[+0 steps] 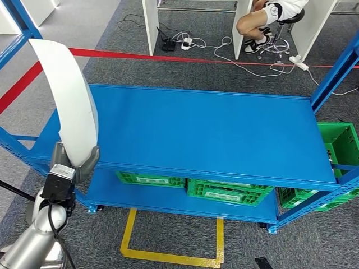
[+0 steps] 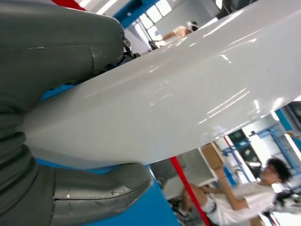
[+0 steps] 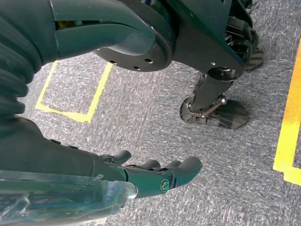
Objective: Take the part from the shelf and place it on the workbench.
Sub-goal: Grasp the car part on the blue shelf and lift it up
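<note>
A long curved white part (image 1: 69,101) stands upright at the left of the head view, and my left hand (image 1: 74,162) grips its lower end above the left end of the blue shelf (image 1: 203,134). In the left wrist view the glossy white part (image 2: 177,94) runs across the picture between the thick grey thumb (image 2: 89,188) and the grey fingers (image 2: 64,42). My right hand (image 3: 156,174) hangs beside my body over grey carpet, its dark fingers stretched out with nothing in them.
Green crates (image 1: 228,190) sit on the shelf's lower level, and another green crate (image 1: 339,143) stands at the right. Yellow tape (image 1: 169,255) marks a square on the carpet before the shelf. A red barrier belt (image 1: 169,57) runs behind it. A seated person (image 1: 266,17) is at the back.
</note>
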`<state>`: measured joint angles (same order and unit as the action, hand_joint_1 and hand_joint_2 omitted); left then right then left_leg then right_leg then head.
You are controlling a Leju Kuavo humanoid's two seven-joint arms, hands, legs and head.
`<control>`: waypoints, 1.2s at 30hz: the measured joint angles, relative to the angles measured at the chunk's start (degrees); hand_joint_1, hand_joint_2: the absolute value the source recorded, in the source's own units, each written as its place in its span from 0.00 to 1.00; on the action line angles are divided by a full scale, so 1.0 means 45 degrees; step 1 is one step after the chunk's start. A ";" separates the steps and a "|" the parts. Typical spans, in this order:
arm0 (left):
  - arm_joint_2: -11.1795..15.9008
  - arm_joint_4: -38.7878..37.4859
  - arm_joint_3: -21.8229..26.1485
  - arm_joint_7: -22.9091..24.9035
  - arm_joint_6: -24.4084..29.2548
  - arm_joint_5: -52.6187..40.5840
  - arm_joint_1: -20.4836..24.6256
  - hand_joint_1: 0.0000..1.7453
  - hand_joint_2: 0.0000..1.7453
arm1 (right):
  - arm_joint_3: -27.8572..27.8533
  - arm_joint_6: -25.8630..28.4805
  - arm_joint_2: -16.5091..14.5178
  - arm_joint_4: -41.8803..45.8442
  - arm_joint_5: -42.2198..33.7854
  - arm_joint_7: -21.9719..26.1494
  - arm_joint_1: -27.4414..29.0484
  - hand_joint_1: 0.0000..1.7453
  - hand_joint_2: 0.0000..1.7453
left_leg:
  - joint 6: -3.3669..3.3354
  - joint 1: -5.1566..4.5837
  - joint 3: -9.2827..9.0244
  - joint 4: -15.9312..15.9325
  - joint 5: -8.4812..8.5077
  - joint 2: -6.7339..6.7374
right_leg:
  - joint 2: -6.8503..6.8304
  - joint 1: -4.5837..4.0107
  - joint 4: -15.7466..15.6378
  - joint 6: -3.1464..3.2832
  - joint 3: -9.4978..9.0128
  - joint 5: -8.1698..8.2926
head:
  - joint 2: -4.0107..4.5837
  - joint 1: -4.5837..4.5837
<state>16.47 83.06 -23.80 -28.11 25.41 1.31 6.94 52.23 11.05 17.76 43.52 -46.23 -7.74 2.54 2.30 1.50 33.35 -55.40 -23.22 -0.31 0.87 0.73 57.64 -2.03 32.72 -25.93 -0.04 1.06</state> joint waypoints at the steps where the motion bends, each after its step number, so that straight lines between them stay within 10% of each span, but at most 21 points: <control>1: 0.0047 0.0096 0.0015 -0.0078 -0.0136 0.0091 -0.0008 1.00 1.00 | 0.0073 -0.0011 0.0013 -0.0005 -0.0032 0.0026 -0.0025 0.00 1.00 | 0.0000 0.0000 -0.0001 0.0000 0.0000 0.0000 | 0.0000 0.0000 0.0000 0.0000 0.0000 0.0000 | 0.0000 0.0001; 15: 0.0148 0.1216 0.0254 -0.0397 -0.0262 0.0763 -0.0489 1.00 1.00 | 0.0606 0.0351 0.0087 -0.0079 -0.0579 0.0615 -0.0137 0.00 1.00 | 0.0000 -0.0001 0.0000 0.0000 0.0000 -0.0001 | -0.0002 0.0001 0.0000 0.0000 -0.0004 0.0000 | 0.0000 0.0001; 26: 0.0348 0.3398 0.1251 -0.1622 0.1764 -0.0341 -0.2689 1.00 1.00 | 0.0637 0.1915 0.0434 0.0519 -0.0772 0.1676 0.0009 0.00 1.00 | -0.0011 -0.0005 0.0004 -0.0010 -0.0015 0.0002 | -0.0001 0.0012 -0.0012 -0.0002 -0.0003 -0.0006 | 0.0000 0.0002; 36: 0.0479 0.4452 0.1143 -0.1784 0.2565 -0.1253 -0.3268 1.00 1.00 | 0.0158 0.2232 0.0904 0.0859 -0.0889 0.2141 -0.0014 0.00 1.00 | -0.0425 -0.0021 -0.0107 0.0123 0.0056 0.0044 | -0.0040 0.0123 0.0154 -0.0322 0.0020 -0.0199 | 0.0000 -0.0023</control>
<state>18.62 103.09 -18.65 -36.14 36.95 -4.33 -7.77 52.94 21.09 21.83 47.39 -50.23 1.90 2.48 0.39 1.40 32.87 -54.85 -22.97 -0.11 0.69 1.29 58.34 -3.48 32.82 -26.82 -0.04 0.96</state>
